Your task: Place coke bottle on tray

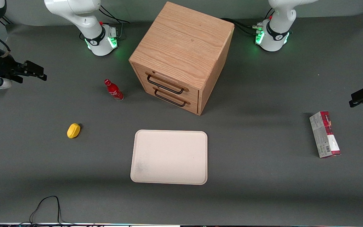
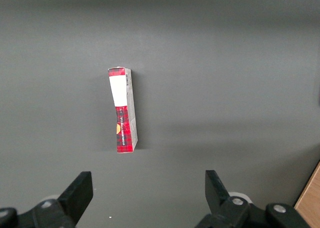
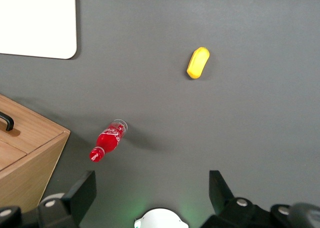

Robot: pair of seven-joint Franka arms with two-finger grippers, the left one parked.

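The coke bottle point(image 1: 113, 90), small and red with a red cap, stands upright on the grey table beside the wooden cabinet point(image 1: 181, 56). It also shows in the right wrist view point(image 3: 109, 141). The cream-beige tray point(image 1: 169, 156) lies flat, nearer the front camera than the cabinet, with nothing on it; a corner of it shows in the right wrist view point(image 3: 37, 22). My gripper point(image 1: 38, 72) hangs high over the working arm's end of the table, well apart from the bottle. In the right wrist view the gripper point(image 3: 152, 185) is open and empty.
A yellow object point(image 1: 73, 130) lies nearer the front camera than the bottle, also in the right wrist view point(image 3: 198, 62). A red-and-grey carton point(image 1: 325, 134) lies toward the parked arm's end. The cabinet has two drawers with dark handles point(image 1: 165, 84). A cable point(image 1: 46, 205) lies at the front edge.
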